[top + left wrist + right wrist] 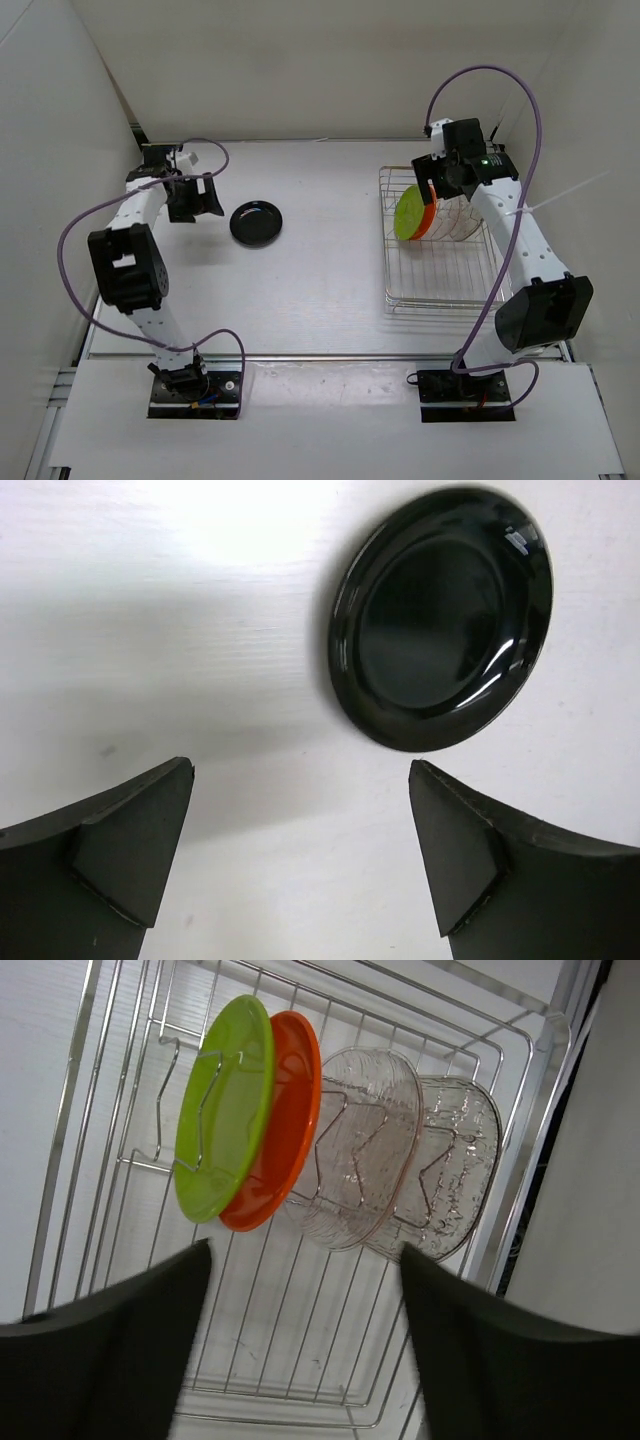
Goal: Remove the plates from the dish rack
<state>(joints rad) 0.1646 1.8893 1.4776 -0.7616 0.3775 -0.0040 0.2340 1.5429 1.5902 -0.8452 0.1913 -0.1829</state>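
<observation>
A black plate [257, 222] [440, 620] lies flat on the white table, left of centre. My left gripper [203, 197] [300, 830] hovers just to its left, open, with nothing between the fingers. The dish rack [440, 292] [300, 1350] stands on the right. A lime green plate [407, 215] [222, 1110], an orange plate [430, 217] [287, 1135] and two clear plates [462, 226] [365, 1160] stand on edge in its far half. My right gripper [443, 185] [305, 1260] hangs over them, open and empty.
White walls close in the table at the back and on both sides. The near half of the rack holds only bare wire floor. Purple cables loop over both arms.
</observation>
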